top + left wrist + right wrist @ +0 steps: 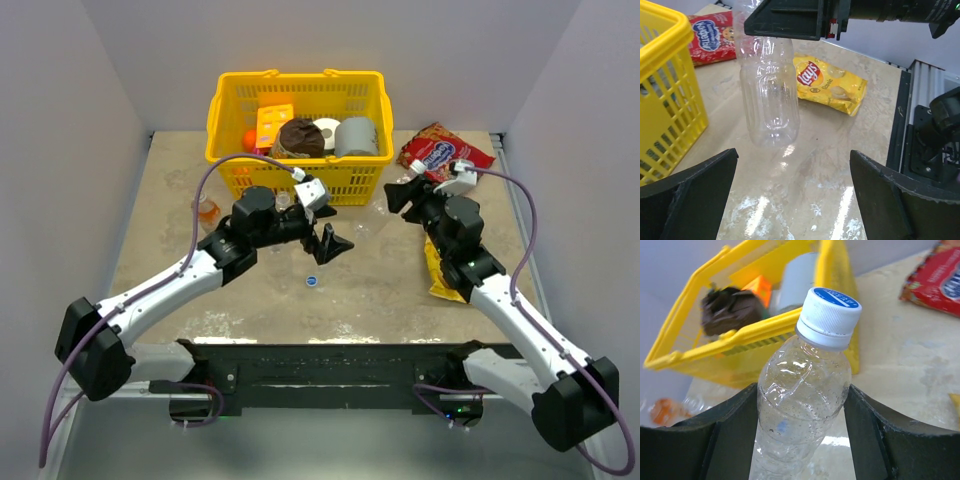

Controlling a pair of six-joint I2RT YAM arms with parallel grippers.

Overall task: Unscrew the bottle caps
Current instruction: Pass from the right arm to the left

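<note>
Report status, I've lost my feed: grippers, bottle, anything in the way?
Left gripper open, facing the clear bottle. Right gripper shut on bottle below its cap, cap on. One loose cap on table; yellow basket close by.

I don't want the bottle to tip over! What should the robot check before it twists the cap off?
1. Cap on bottle: ok.
2. Right claw squeezing bottle from both sides: ok.
3. Bottle held above table: ok.
4. Left claw open: ok.
5. Left claw at cap: not ok, it's low and apart from the bottle.
</note>
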